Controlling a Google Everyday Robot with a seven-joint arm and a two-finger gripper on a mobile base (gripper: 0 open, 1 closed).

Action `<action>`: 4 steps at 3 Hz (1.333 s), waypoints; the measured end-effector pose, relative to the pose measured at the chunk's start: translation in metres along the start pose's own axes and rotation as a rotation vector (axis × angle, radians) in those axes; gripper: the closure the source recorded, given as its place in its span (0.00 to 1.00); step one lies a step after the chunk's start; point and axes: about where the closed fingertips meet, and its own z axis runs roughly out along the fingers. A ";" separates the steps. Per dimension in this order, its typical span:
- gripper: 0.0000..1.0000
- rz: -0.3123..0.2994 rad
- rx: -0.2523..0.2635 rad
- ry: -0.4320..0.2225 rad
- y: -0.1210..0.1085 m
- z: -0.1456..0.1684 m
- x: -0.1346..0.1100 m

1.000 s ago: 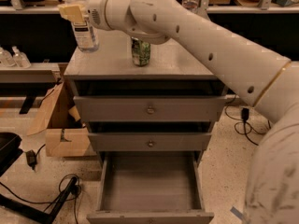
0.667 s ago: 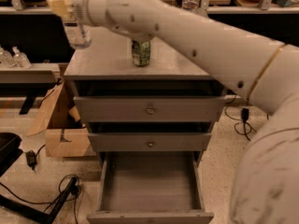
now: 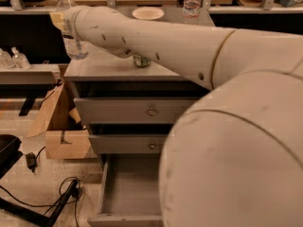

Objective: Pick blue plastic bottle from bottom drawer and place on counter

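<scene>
The blue plastic bottle, clear with a white cap and pale label, stands upright at the left edge of the counter; its base looks level with the counter top. My gripper is at the bottle's label height and shut on it, with one yellowish finger showing on the bottle's left; the wrist hides the rest. My arm crosses the view from the lower right. The bottom drawer is pulled open and its grey floor is bare.
A green can stands on the counter, mostly hidden behind my arm. A water bottle and a white bowl sit at the back of the counter. A cardboard box and cables lie left of the cabinet.
My gripper has carried the bottle left and down toward the counter's left edge. My arm now fills more of the right side.
</scene>
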 end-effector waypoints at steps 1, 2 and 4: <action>1.00 -0.014 0.103 0.014 -0.057 0.014 0.013; 1.00 -0.092 0.223 0.024 -0.134 0.008 0.005; 1.00 -0.134 0.273 0.017 -0.166 0.007 -0.001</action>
